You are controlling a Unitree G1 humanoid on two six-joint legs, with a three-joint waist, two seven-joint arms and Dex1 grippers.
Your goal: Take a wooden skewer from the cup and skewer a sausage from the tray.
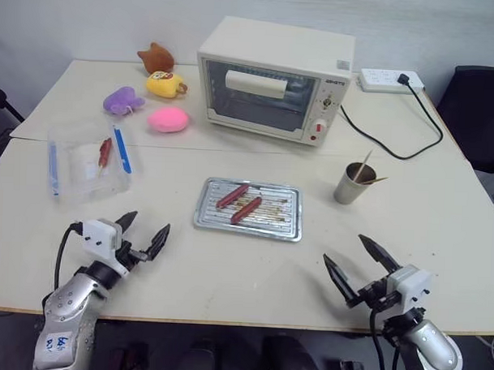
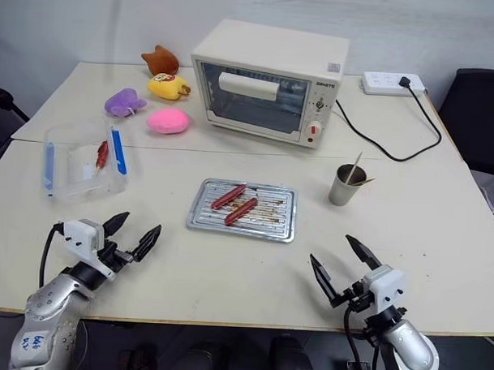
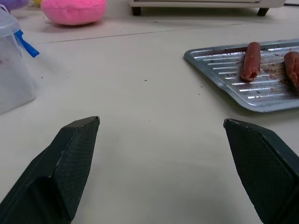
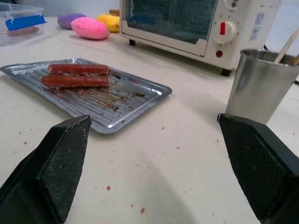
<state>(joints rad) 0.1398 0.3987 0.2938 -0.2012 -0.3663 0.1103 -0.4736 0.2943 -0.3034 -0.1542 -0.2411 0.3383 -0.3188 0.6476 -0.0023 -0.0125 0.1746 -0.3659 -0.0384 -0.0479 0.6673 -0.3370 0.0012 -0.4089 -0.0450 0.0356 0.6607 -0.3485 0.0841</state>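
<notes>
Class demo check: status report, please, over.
Left gripper, right gripper open, empty. Skewers in cup, two sausages on tray. Path clear.

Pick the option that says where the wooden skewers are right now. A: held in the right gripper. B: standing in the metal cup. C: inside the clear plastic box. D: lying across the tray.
B: the wooden skewers stand tilted in the metal cup, which sits on the table to the right of the tray and in front of the toaster oven.
</notes>
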